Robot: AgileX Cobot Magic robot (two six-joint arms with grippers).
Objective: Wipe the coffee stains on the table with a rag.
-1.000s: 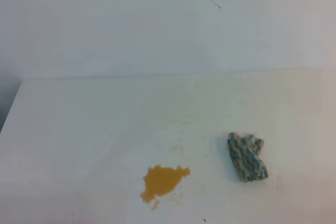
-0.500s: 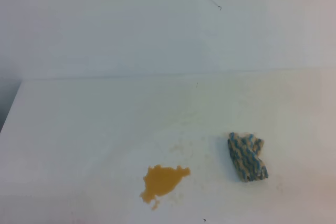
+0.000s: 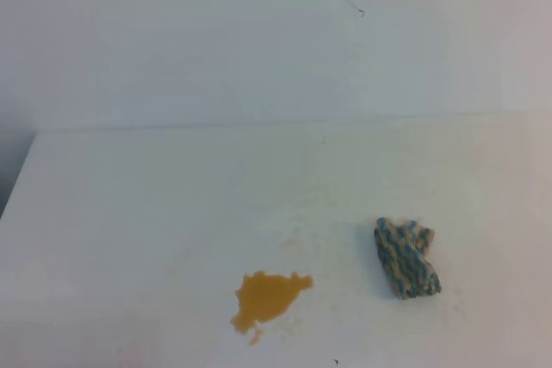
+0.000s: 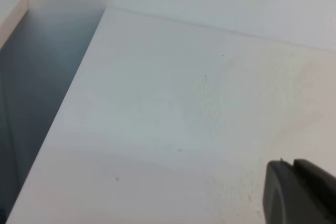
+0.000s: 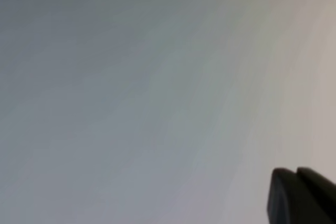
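The coffee stains are an orange-brown blotch (image 3: 269, 296) near the front of the white table (image 3: 129, 213), with faint tan smears (image 3: 291, 243) just behind it. The rag (image 3: 406, 258), a blue, teal and beige zigzag cloth, lies bunched to the right of the blotch, apart from it. Neither gripper shows in the exterior view. The left gripper (image 4: 293, 163) shows only as dark fingertips pressed together at the bottom right of the left wrist view, above bare table (image 4: 157, 108). The right gripper (image 5: 296, 170) looks the same, over a blurred pale surface. Both are empty.
A pale blue-grey wall (image 3: 216, 40) rises behind the table. The table's left edge (image 3: 17, 187) drops to a dark gap, which also shows in the left wrist view (image 4: 31, 103). A small dark speck (image 3: 335, 361) lies at the front.
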